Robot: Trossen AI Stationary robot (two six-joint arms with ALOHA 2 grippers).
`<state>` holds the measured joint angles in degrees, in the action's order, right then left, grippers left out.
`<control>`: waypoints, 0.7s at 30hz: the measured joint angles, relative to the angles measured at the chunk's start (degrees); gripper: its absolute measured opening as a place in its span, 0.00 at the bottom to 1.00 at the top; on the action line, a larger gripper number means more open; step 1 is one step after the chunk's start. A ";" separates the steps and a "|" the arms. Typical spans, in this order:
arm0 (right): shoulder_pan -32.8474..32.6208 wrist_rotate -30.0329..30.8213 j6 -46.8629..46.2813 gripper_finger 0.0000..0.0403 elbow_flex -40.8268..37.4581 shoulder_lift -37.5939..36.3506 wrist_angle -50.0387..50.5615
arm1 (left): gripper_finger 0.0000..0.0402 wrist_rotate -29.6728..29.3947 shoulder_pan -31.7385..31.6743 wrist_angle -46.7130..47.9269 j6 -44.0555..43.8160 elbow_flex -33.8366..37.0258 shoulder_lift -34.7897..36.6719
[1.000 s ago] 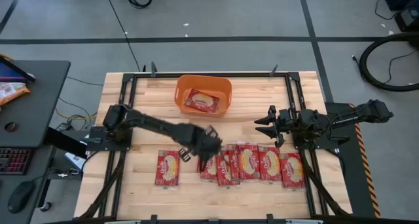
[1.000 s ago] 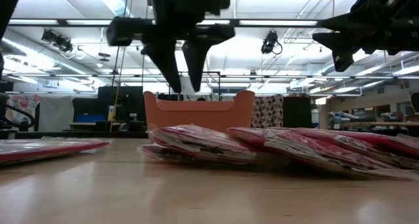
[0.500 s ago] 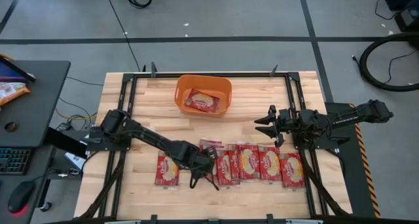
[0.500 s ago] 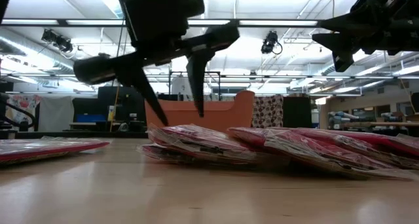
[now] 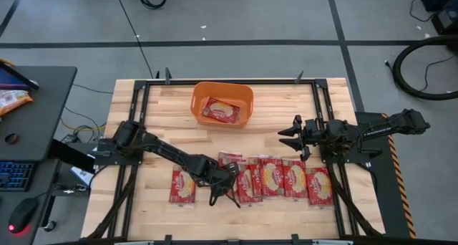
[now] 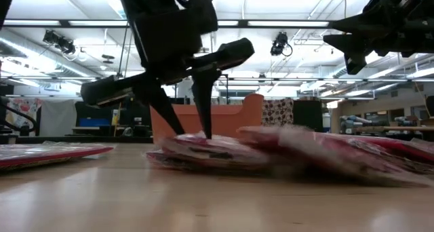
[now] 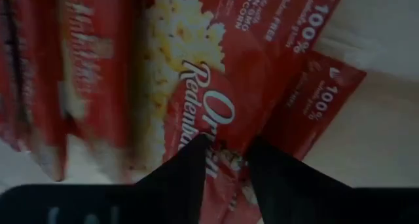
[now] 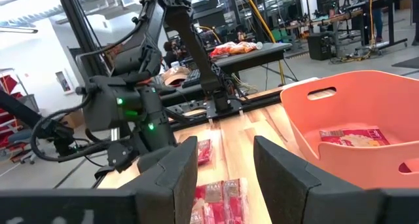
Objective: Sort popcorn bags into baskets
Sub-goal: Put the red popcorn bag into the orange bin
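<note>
Room: workshop hall with ceiling lights, desks and monitors beyond the table; grey floor around it.
Table (image 5: 164, 112): pale wooden top in a black frame, carrying both arms, the tub and the packets.
Left arm (image 5: 164, 148): reaches from the table's left edge diagonally toward the left end of the packet row.
Right arm (image 5: 379, 127): stretched in from the right edge, held above the table, waiting.
Basket (image 5: 198, 102): orange tub at the far centre of the table, one red packet (image 5: 220, 111) lying flat inside it.
Row of popcorn bags (image 5: 286, 179): red packets with cream ovals, lying side by side and overlapping along the near centre-right of the table.
Single popcorn bag (image 5: 183, 184): lies flat by itself, just left of the row and apart from it.
Left gripper (image 5: 224, 195): down at the row's left end; fingers spread a little, tips pressing on the end packet (image 7: 216, 86), with nothing clamped between them.
Right gripper (image 5: 290, 136): above bare wood to the right of the basket, beyond the row; fingers parted, holding nothing.
Side desk (image 5: 32, 116): dark, left of the table, with keyboard, mouse and an orange-and-white packet (image 5: 13, 99) on it.
</note>
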<state>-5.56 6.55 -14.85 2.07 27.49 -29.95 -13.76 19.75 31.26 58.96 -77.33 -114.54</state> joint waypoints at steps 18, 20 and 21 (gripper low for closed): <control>0.07 0.88 -0.01 0.38 0.00 0.68 -0.39 | 0.01 -1.18 -4.42 12.20 -19.15 -3.51 7.56; 0.07 1.50 0.00 0.38 0.00 0.70 -0.39 | 0.01 -0.89 -5.93 15.44 -22.10 -5.87 9.55; 0.07 1.78 0.00 0.38 0.00 0.70 -0.37 | 0.01 -1.20 -6.81 17.31 -23.52 -7.17 10.52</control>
<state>-5.50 8.32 -14.85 2.07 28.18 -30.33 -14.96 12.93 48.57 35.43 -84.50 -104.03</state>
